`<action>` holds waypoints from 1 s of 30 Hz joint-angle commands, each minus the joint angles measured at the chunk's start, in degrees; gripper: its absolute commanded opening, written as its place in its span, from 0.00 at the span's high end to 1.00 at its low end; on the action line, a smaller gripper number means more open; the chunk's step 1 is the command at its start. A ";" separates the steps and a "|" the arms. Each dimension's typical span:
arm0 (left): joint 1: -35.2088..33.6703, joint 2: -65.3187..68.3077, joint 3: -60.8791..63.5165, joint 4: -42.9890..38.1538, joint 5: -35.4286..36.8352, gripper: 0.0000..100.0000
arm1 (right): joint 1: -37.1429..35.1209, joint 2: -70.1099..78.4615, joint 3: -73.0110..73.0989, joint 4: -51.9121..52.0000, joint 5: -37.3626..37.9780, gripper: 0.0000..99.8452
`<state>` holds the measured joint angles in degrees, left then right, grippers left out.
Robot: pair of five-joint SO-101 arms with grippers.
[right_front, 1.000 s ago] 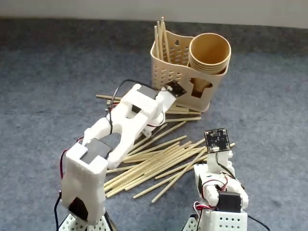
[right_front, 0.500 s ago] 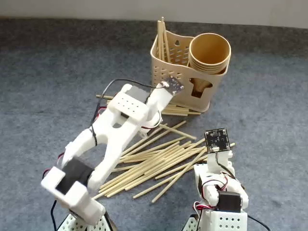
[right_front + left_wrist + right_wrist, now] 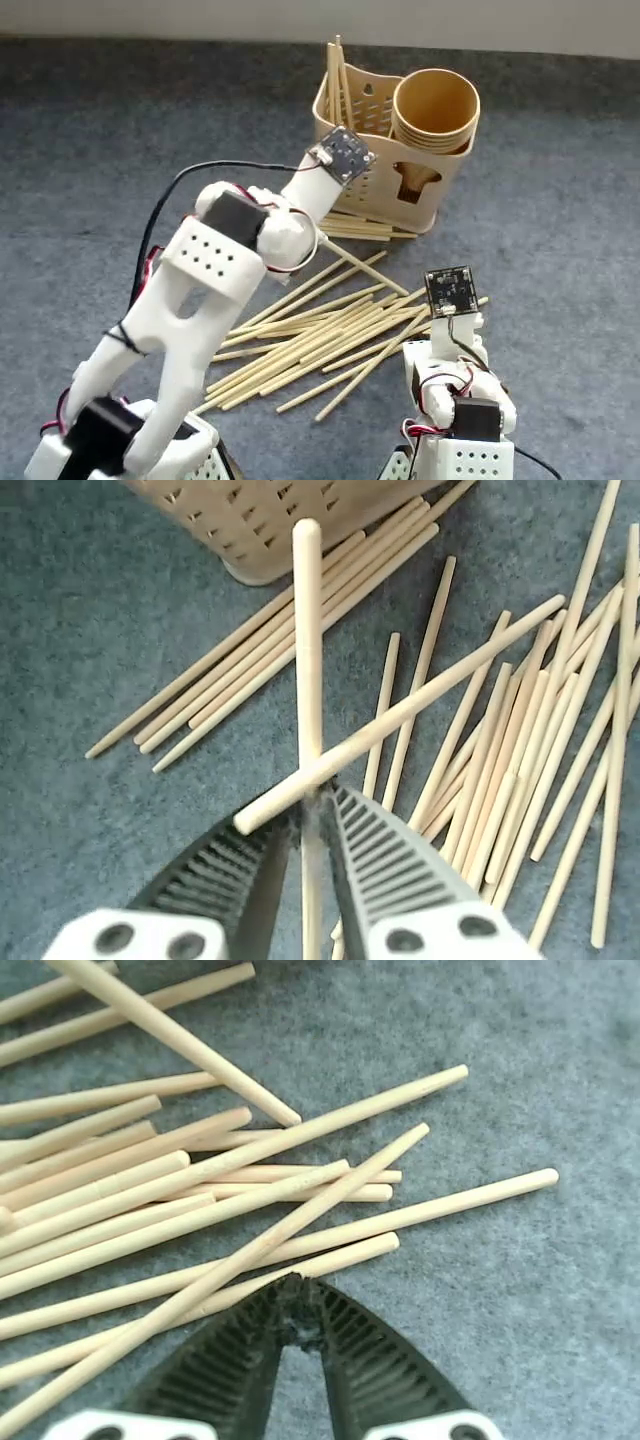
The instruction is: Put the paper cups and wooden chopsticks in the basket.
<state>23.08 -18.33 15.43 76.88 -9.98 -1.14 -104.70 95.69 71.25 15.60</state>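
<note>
My left gripper [image 3: 315,798] is shut on one wooden chopstick: it [image 3: 307,630] points straight out from the fingertips, and another [image 3: 420,700] lies crosswise over them. It hangs above the carpet just in front of the beige basket [image 3: 375,185]. The crossed stick [image 3: 365,265] juts out from under the left wrist. A stack of paper cups [image 3: 436,108] and a few chopsticks [image 3: 335,75] stand in the basket. My right gripper [image 3: 298,1325] is shut on nothing, low over the edge of the loose chopstick pile [image 3: 320,335].
More chopsticks [image 3: 370,230] lie along the basket's front foot. Grey carpet [image 3: 560,250] covers the whole floor, with free room to the right and far left. The right arm [image 3: 455,395] stands at the front edge.
The left arm has risen and swung its wrist up towards the basket, lifting one chopstick off the pile. The right arm has stayed still.
</note>
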 commanded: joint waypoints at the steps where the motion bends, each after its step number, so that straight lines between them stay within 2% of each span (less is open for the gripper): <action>1: 1.27 -5.93 -0.75 0.00 0.09 1.00 | 0.48 -0.66 8.84 0.04 0.53 0.99; 8: 1.27 -10.68 -2.15 -0.18 0.18 1.00 | 0.48 -0.66 8.84 0.04 0.53 0.99; 17: 1.27 -14.11 -13.93 -1.85 0.26 1.00 | 0.48 -0.66 8.84 0.04 0.53 0.99; 21: 1.27 -14.11 -17.36 -7.91 0.26 1.00 | 0.48 -0.66 8.84 0.04 0.53 0.99; 25: 1.27 -14.11 -17.71 -17.76 0.35 1.00 | 0.48 -0.66 8.84 0.04 0.53 0.99; 30: 1.27 -13.76 -17.45 -30.07 8.44 1.00 | 0.48 -0.66 8.84 0.04 0.53 0.99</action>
<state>23.08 -30.64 0.66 56.40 -7.52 -1.14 -104.70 95.69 71.25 15.60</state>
